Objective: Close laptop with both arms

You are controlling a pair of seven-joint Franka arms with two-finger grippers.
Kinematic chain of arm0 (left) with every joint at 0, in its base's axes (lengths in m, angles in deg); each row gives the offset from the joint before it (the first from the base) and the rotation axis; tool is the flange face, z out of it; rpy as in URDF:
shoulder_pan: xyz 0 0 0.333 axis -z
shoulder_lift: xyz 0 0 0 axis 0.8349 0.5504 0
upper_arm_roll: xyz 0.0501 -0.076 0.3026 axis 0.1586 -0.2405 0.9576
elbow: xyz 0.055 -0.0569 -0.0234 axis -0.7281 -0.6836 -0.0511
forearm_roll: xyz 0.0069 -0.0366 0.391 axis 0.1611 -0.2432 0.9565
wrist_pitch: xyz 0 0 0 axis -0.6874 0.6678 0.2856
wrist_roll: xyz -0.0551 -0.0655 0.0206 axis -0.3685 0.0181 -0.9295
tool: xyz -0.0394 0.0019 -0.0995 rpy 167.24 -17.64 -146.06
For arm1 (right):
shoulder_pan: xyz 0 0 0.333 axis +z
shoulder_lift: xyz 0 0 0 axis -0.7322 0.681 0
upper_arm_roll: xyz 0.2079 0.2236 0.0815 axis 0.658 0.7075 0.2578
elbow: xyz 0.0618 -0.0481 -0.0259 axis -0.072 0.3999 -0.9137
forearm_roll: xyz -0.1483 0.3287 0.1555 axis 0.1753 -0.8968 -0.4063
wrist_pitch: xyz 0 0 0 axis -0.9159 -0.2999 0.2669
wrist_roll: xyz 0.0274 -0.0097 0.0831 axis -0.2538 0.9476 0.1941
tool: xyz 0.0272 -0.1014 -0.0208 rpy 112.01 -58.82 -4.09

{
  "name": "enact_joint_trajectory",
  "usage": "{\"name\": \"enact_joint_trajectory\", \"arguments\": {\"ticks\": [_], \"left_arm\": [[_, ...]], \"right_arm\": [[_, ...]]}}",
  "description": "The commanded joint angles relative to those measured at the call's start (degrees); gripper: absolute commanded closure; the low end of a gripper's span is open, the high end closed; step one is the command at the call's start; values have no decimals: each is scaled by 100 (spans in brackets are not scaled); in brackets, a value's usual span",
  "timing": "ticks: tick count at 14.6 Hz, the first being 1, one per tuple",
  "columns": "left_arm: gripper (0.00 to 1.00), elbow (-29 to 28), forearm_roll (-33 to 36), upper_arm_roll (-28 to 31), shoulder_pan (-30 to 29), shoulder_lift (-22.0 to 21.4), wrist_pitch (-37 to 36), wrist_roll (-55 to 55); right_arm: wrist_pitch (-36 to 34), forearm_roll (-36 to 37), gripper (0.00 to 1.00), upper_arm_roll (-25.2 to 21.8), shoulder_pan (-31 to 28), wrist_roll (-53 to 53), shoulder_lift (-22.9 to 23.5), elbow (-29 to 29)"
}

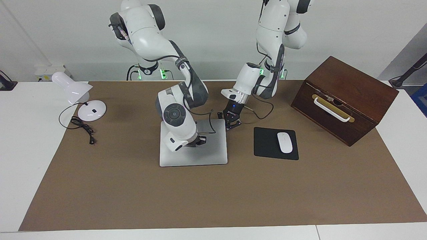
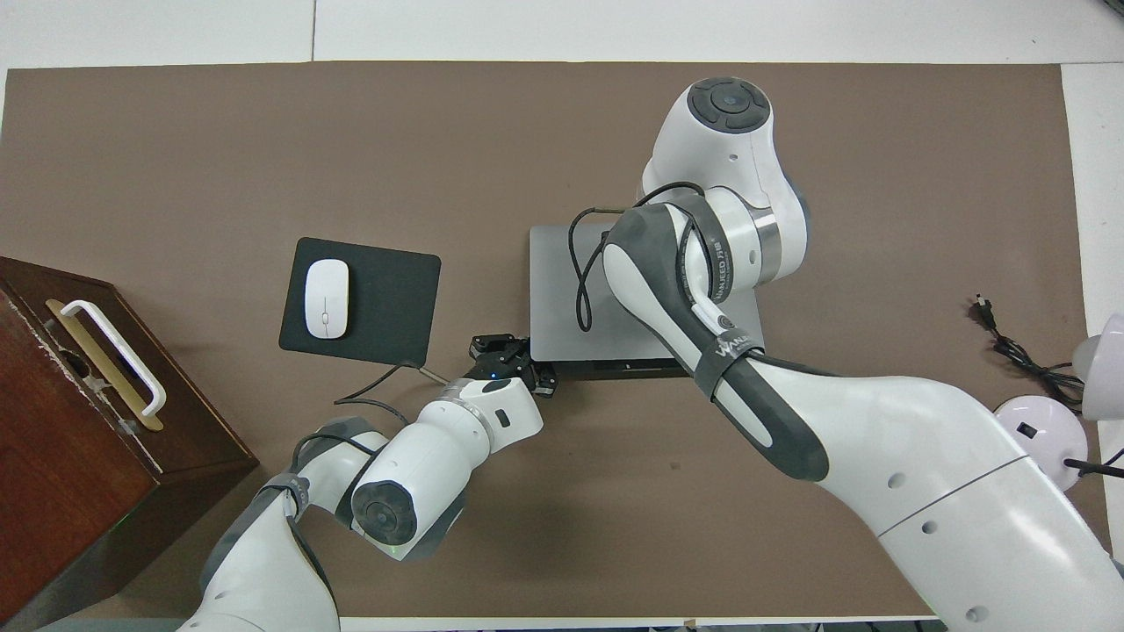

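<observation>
We reckon laptop (image 1: pixel 213 150) stiff, slick; push flat on lid; right claw (image 1: pixel 199 140) over lid, left claw (image 1: pixel 232 125) at its corner, both pressed together.

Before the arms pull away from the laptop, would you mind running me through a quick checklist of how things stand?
1. Laptop lid down flat on its base: ok, no keyboard or screen shows.
2. Right gripper over the lid: ok, fingers shut; whether it presses on the lid, cannot tell.
3. Left gripper at the laptop's corner nearest the robots, toward the left arm's end: ok, fingers shut, holding nothing.
4. Mouse on its mouse pad, apart from the laptop: ok.
5. Wooden box and lamp away from both arms: ok.
</observation>
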Motion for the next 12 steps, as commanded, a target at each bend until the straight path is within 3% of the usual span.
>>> {"name": "enact_joint_trajectory", "arguments": {"ticks": [1, 6, 11, 12], "left_arm": [[100, 46, 118, 64, 64, 242, 76, -14], [100, 28, 118, 55, 55, 242, 76, -66], [100, 11, 118, 55, 46, 233, 76, -224], [100, 11, 118, 47, 37, 225, 67, -233]], "right_arm": [[-57, -45, 100, 34, -144, -125, -415, 192], [-593, 209, 100, -10, -609, 93, -924, -133], [-1103, 588, 100, -28, -1163, 1305, -1276, -546], [-1191, 623, 95, -28, -1242, 1516, -1338, -555]]}}
